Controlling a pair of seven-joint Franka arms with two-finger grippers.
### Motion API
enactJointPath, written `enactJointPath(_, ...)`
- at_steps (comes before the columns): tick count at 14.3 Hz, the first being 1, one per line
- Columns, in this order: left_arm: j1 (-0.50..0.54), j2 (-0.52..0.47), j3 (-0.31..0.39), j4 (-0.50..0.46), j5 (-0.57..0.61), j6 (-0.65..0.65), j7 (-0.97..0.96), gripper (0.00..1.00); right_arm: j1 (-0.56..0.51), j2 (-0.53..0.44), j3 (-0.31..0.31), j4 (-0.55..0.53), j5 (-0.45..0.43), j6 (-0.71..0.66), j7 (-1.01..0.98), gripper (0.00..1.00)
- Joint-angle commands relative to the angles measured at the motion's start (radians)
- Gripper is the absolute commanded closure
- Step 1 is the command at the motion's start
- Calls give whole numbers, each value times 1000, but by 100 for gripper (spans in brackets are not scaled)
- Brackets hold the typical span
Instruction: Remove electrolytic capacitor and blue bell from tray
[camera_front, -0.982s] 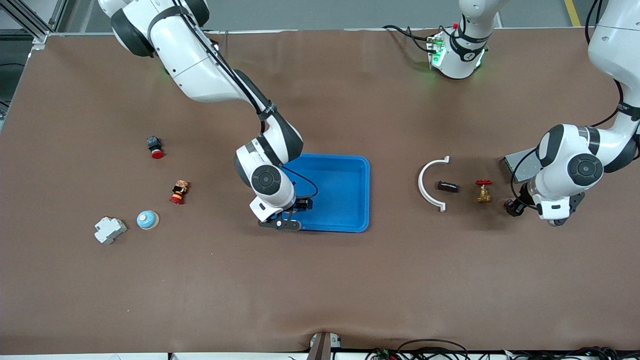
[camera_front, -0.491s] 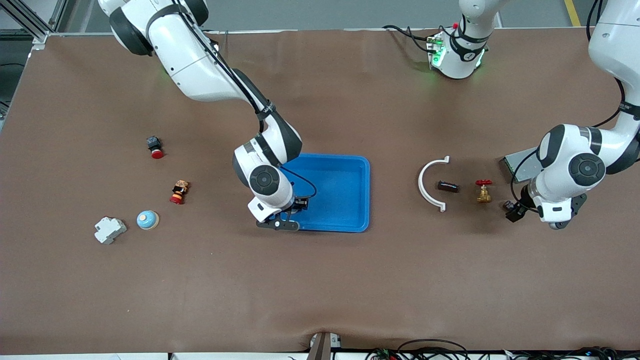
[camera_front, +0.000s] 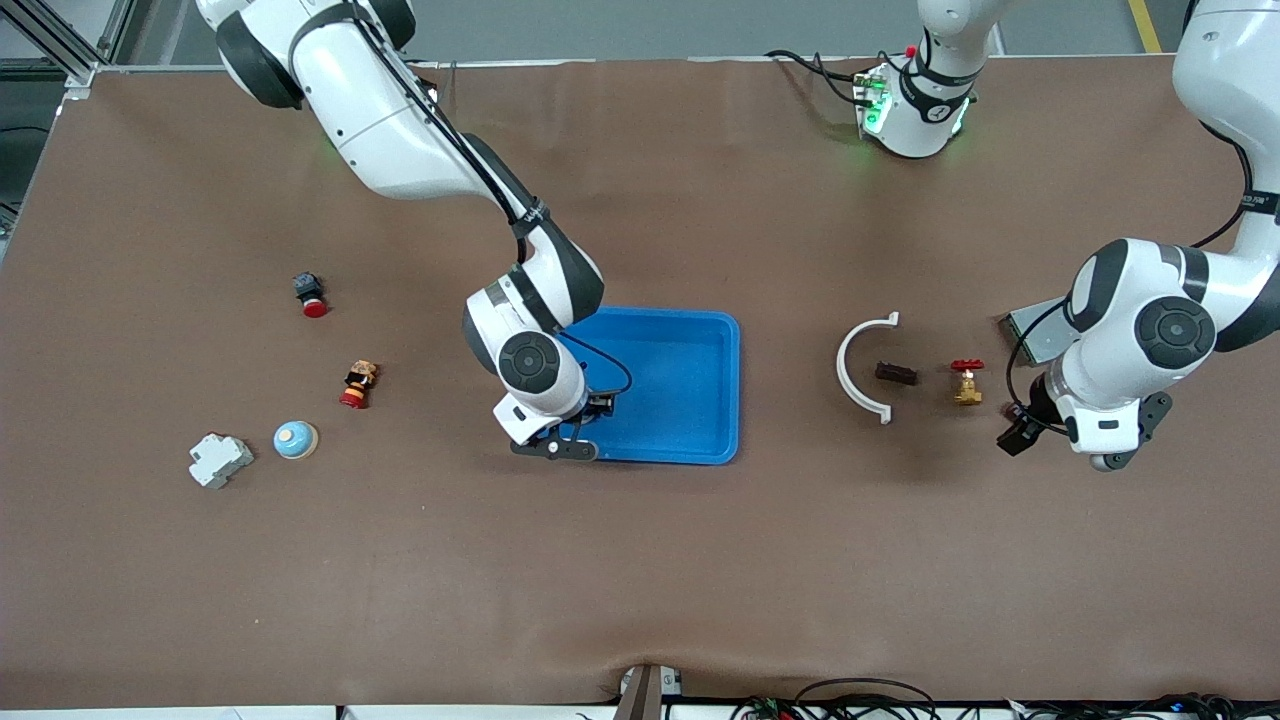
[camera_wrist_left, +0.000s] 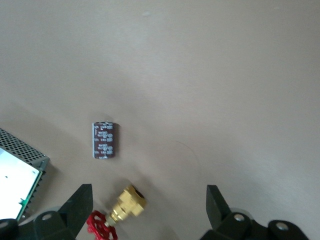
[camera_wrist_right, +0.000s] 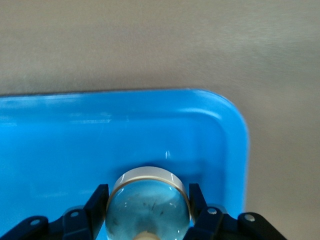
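1. I see the right gripper (camera_wrist_right: 148, 210) over the blue tray (camera_front: 700, 330), at the tray's corner nearest the front camera toward the right arm's end of the table; its jaws are narrowed onto a blue bell (camera_wrist_right: 148, 205), 1 finger (camera_wrist_right: 96, 202) on each side of the dome.
2. A second, similar blue bell (camera_front: 295, 439) rests on the table toward the right arm's end, just beside a white block (camera_front: 220, 459).
3. The left gripper (camera_wrist_left: 147, 200) hangs above the table toward the left arm's end with its jaws wide and nothing between them.
4. The capacitor (camera_front: 896, 373) lies on its side on the table, near a brass valve with a red handwheel (camera_front: 966, 383).
5. In my left wrist view the capacitor (camera_wrist_left: 104, 140) is apart from the fingers (camera_wrist_left: 80, 202).
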Motion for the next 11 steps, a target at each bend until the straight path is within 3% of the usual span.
enactJointPath(1, 8, -47, -55, 29, -15, -93, 15, 0, -66, -153, 11, -19, 9, -159, -104, 100)
enactJointPath(4, 10, -90, -131, 76, -30, -222, 90, 0, -167, -270, 11, -23, 10, -351, -316, 100)
enactJointPath(6, 10, -100, -185, 157, -61, -351, 100, 0, -231, -336, 5, -50, 4, -422, -417, 100)
enactJointPath(9, 11, -100, -220, 323, -124, -553, 300, 0, -314, -468, 3, -215, -5, -388, -532, 100)
enactJointPath(11, 32, -100, -220, 387, -181, -614, 424, 0, -357, -577, 3, -400, -3, -277, -597, 100)
